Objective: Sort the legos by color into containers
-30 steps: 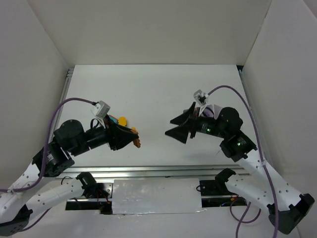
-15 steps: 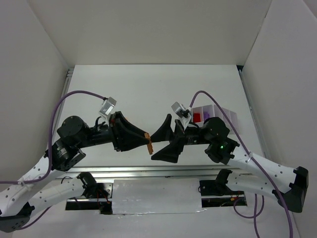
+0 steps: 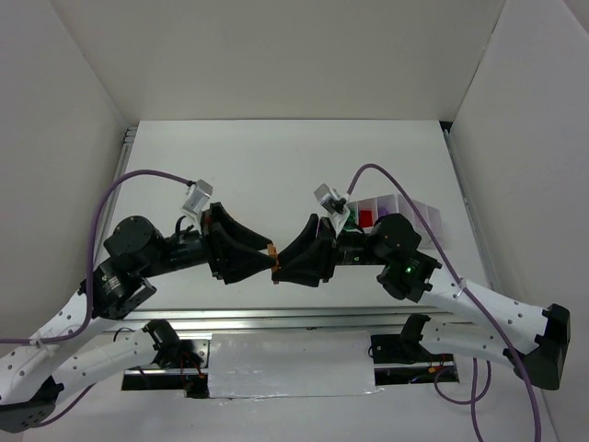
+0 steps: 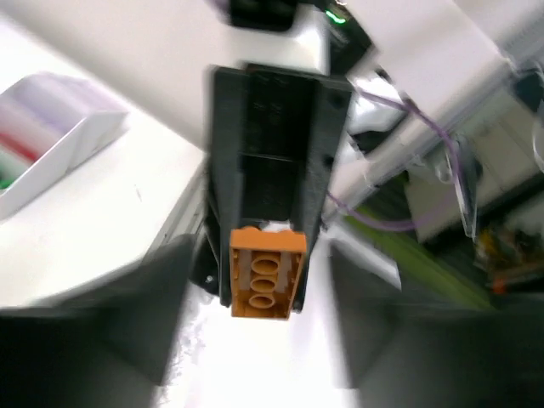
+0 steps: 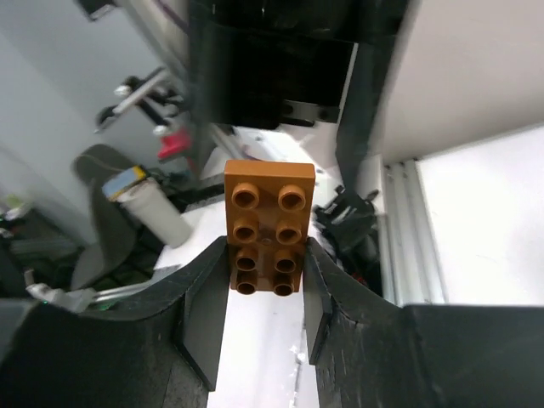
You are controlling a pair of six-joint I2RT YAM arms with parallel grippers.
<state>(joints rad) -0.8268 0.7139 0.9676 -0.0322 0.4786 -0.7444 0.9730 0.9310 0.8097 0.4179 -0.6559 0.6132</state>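
Lego [image 3: 273, 250] above white-walled white table [image 3: 276, 166]: right hand [image 5: 265, 279] grips it; left hand [image 3: 270, 261] unclear.

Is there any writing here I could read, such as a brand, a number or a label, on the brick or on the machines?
No text can be read in any view.
Orange brick: no legible lettering on its studs.
Bottle in the right wrist view's background: a coloured patch near its top, too blurred to read.
White tray: no markings visible.
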